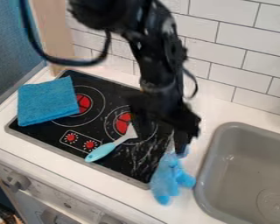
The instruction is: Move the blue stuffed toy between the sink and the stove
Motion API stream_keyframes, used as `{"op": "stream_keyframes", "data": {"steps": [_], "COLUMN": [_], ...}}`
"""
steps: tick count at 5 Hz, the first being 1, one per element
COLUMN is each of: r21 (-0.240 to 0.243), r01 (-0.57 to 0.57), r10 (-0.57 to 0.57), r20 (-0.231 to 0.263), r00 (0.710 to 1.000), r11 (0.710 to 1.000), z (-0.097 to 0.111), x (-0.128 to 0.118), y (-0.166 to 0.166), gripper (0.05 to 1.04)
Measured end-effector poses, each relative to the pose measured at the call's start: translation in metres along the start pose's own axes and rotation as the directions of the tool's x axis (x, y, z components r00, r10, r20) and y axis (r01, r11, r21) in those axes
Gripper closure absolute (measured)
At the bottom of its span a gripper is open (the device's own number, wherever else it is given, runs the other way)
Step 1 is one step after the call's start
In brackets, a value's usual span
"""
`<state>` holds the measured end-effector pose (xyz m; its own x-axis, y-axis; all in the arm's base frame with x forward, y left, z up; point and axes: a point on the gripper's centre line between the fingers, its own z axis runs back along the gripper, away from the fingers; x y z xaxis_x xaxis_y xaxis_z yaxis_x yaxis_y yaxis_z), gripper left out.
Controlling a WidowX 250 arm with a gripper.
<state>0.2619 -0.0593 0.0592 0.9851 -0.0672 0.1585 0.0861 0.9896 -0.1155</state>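
- Blue stuffed toy (164,178): at the counter (133,202) strip between stove (122,169) and sink (204,176). Long way roughly upright in view, one side by the stove's near right corner, other side right by the sink rim.
- Gripper (179,145): hangs over the stove's right edge, pointing down at the toy.
- Toy vs gripper: toy directly below, its top end right at the gripper's lower end, bulk extending toward the camera.
- Gripper state: open, not clenched on the toy.
- Spatula (102,151), light blue handle: on the stove, left of the toy in view.
- Blue cloth (47,101): over the stove's left side, partly past its edge.
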Motion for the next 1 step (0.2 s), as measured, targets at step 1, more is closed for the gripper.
{"op": "stream_keyframes", "data": {"steps": [1], "r21": [-0.071], "r01": [-0.024], "r10": [0.028], "r20": [0.060], "r00": [0.998], "r11": [0.997], "z": [0.0319], "x": [0.0050], "y": [0.0027], "gripper": [0.083]}}
